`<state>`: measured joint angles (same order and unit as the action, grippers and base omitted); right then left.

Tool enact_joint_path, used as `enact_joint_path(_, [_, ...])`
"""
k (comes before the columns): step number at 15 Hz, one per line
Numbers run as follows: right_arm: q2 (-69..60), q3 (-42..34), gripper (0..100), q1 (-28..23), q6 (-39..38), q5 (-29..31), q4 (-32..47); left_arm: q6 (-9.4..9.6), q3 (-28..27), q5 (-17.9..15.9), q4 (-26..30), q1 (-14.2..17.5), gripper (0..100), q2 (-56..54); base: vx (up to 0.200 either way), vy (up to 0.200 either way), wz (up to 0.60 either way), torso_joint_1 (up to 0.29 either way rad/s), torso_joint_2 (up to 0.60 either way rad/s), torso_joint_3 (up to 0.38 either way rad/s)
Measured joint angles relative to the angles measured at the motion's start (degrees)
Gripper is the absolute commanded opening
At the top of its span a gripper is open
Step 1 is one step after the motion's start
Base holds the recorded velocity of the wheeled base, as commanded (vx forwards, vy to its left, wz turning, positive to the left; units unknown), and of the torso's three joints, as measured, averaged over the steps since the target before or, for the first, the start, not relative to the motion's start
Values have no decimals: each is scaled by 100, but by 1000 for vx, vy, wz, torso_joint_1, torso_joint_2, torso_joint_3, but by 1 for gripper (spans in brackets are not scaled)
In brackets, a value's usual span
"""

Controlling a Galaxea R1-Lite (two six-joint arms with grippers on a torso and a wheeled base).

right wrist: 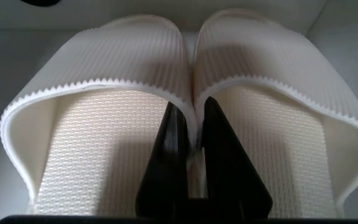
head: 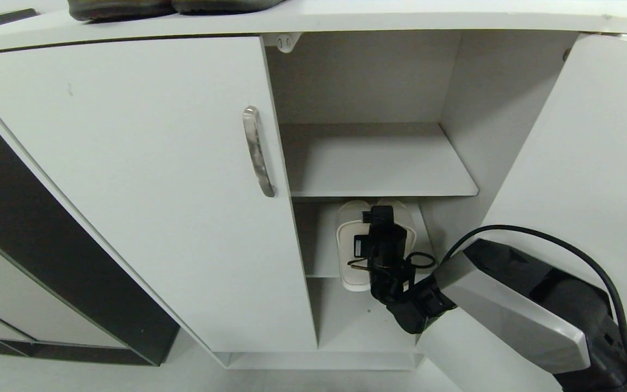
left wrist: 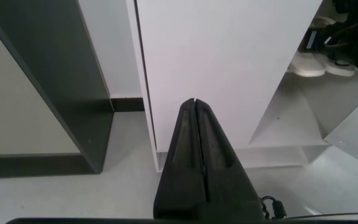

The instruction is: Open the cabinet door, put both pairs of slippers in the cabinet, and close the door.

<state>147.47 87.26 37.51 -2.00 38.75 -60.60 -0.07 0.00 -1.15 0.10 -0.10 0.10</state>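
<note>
Reaching into the cabinet (head: 400,22), head view: right pincer (head: 379,220) is gripping the white slippers (head: 349,256) at the lower shelf (head: 324,256), their long axis running inward; dark slippers (head: 123,8) are lying on the cabinet top. Left wrist: left pincer (left wrist: 194,112) is hanging clenched and empty before the cabinet's closed door (left wrist: 216,56). Right wrist: pads (right wrist: 173,137) are pinching both slippers' inner walls together.
</note>
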Motion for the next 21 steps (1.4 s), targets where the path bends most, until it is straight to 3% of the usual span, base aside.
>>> enact_joint_path(1, [5,0,100,0,-2,0,0,0,0,0,0,0,0,0,0,0,0,0,0,0])
enact_joint_path(5, [-11,-267,100,11,88,16,-95,0,0,0,0,0,0,0,0,0,0,0,0,0])
enact_joint_path(8, [-152,-802,100,129,383,35,-684,0,0,0,0,0,0,0,0,0,0,0,0,0])
enact_joint_path(14, [-1117,-2676,100,689,456,191,-1451,7,0,-7,0,0,0,0,0,0,0,0,0,0])
enact_joint_path(21, [-1536,-3181,100,1009,363,211,-1497,2,0,-18,-2,-1,0,0,-200,0,0,1,1,3])
